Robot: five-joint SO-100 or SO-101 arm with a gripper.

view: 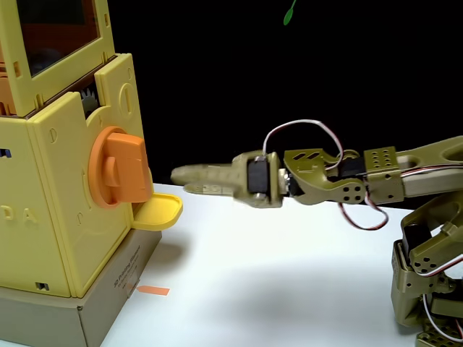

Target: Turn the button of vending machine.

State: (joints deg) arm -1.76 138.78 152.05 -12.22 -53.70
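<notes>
The yellow vending machine [65, 217] stands at the left of the fixed view, on a cardboard box. The button [119, 168], a large orange knob with a raised bar standing upright, sits on the side that faces right. Just below it a small yellow tray [158, 212] juts out. My olive-coloured gripper [179, 179] reaches in from the right at knob height, and its tips hang a short gap to the right of the knob without touching it. The fingers [206, 176] are blurred and look close together from this side, so how the jaws stand is unclear. Nothing shows between them.
The brown cardboard box [108, 307] under the machine takes up the lower left. A small orange strip [153, 290] lies on the white table [275, 289] beside it. The arm's base [427, 289] stands at the right edge. A black backdrop is behind.
</notes>
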